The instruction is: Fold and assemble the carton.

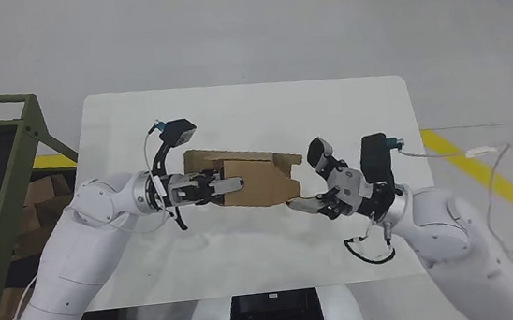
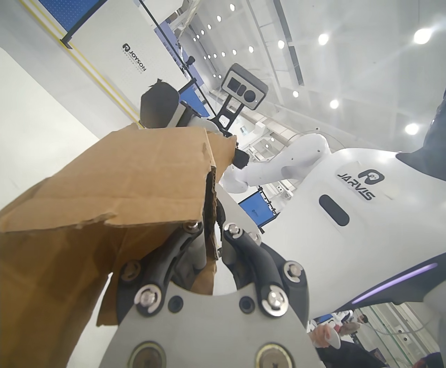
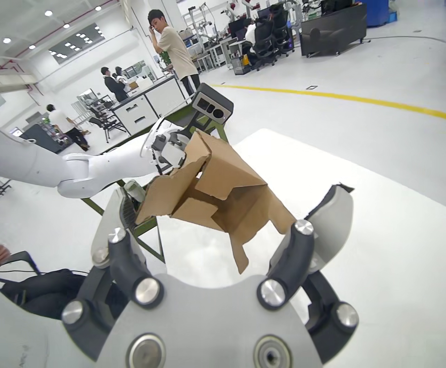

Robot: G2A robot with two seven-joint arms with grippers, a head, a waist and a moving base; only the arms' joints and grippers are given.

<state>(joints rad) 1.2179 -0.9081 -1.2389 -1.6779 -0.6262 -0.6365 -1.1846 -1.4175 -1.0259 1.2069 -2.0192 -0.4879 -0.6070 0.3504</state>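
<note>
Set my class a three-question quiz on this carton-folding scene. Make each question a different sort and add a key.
1. True or false: the end of the carton that faces the right tool is sealed shut.
2. Which tool is clamped on the carton? A. the left tool B. the right tool C. both
3. Fill the gap: the right tool's fingers stand ____ (open or shut).

Key
1. False: that end gapes, with its flaps loose and the inside in sight.
2. A
3. open
</note>
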